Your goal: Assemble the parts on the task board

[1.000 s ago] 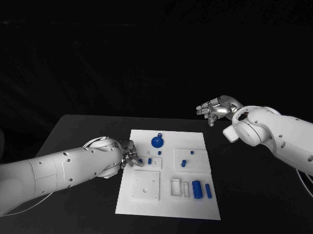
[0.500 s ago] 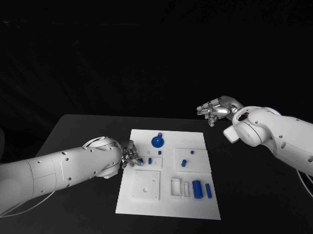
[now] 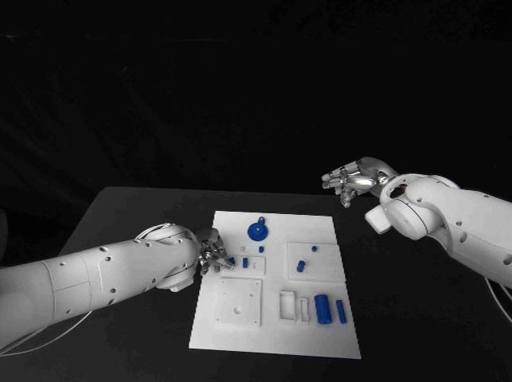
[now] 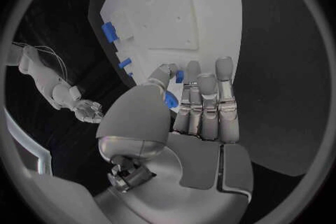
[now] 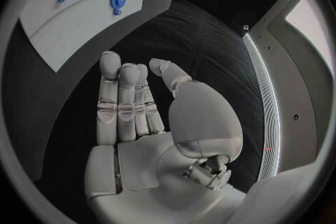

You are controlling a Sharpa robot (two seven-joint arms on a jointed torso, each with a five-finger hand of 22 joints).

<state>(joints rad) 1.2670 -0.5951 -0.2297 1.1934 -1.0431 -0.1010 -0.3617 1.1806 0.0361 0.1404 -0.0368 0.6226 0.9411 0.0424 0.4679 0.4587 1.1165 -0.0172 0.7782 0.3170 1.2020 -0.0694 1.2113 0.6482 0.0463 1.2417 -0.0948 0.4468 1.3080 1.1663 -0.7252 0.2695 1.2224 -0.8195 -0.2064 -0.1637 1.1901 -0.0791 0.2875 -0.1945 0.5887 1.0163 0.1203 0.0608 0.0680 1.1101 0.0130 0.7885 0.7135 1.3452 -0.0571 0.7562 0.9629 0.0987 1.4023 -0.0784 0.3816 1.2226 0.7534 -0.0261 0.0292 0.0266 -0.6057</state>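
1. Board [image 3: 275, 282], white, lying in lower middle of head frame on black table [image 3: 130, 211]; blue parts on it: round part [image 3: 258, 231] near upper edge, small peg [image 3: 245, 262] beside left hand, two cylinders [image 3: 322, 307] at lower right.
2. Left hand [image 3: 213, 256] at left edge of board, fingers close together and reaching down to a small blue piece [image 4: 170, 99]; cannot tell whether pinched or only touched.
3. Right hand [image 3: 353, 178] raised at upper right of frame, well apart from board, fingers together and curled toward thumb, holding nothing.
4. Risk, as a judgement: piece small, so could slip from fingertips or tilt and jam at its hole if pressed crooked; could also push neighbour peg away.
5. Hard to see: contact under left fingers hidden by hand itself in head frame; holes and slots of board too small to tell which fits what.
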